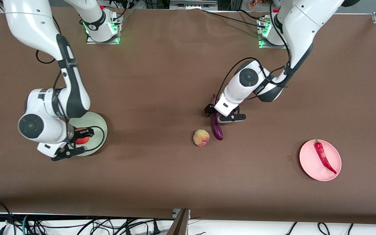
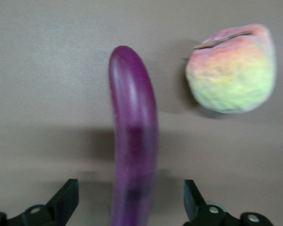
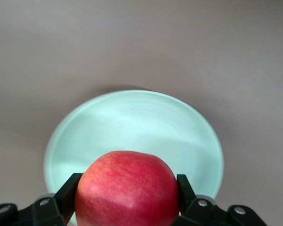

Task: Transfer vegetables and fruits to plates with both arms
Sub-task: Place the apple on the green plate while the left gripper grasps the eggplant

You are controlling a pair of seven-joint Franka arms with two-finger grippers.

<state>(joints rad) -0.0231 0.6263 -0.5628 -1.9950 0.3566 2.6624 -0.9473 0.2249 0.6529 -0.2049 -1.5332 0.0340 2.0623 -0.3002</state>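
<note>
Straddling the eggplant (image 2: 134,155), left end effector (image 2: 131,202) gapes beside peach (image 2: 232,69).

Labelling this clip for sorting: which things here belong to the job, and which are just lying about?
Part of the job:
- eggplant, between the open left hand
- peach, beside it
- red fruit, gripped by the right hand over the green plate
- chili pepper on the pink plate

Lying about:
- cables at the table's edge nearest the camera

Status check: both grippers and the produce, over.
Right gripper shut on red fruit, over green plate. Left gripper open, straddling eggplant; peach close beside it. Chili on pink plate.
</note>
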